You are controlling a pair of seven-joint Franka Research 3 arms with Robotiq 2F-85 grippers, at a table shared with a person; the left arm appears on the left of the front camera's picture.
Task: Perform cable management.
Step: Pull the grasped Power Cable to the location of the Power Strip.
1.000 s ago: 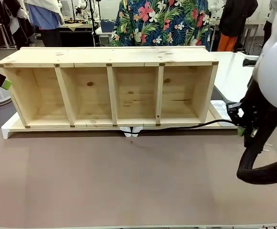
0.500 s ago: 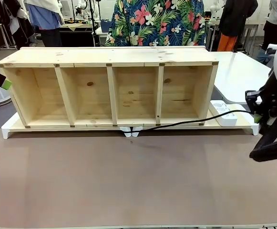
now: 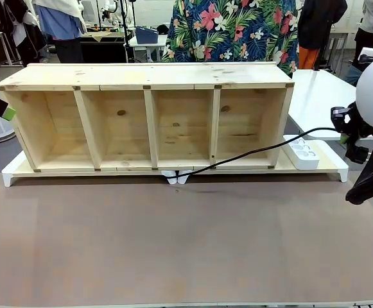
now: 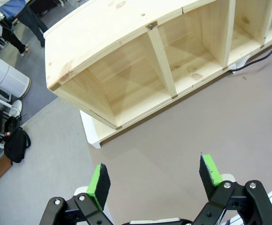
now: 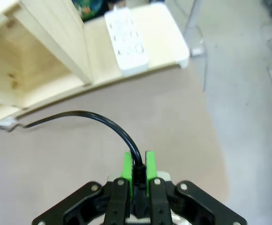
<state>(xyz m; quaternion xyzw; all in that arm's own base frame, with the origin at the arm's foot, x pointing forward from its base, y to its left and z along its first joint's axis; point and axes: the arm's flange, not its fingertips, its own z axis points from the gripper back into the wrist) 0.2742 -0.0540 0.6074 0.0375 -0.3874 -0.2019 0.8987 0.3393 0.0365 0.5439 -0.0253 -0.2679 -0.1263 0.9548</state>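
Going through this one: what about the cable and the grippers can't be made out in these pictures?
1) End of the cable held in the right gripper: right wrist view, hidden between its shut fingers; plug not discernible.
2) Cable's other end: front view, runs out of sight under the wooden shelf by the white clips.
3) Left gripper: front view, cut off by the left edge, one green tip visible.

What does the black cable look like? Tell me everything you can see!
The cable is thin, black and smooth, like a rubber-coated cord. One end is pinched in the shut right gripper. From there it curves away and slopes down through the air, across the front of the wooden shelf, to a small white piece at the shelf's bottom edge. It hangs clear of the white power strip. No plug can be made out.
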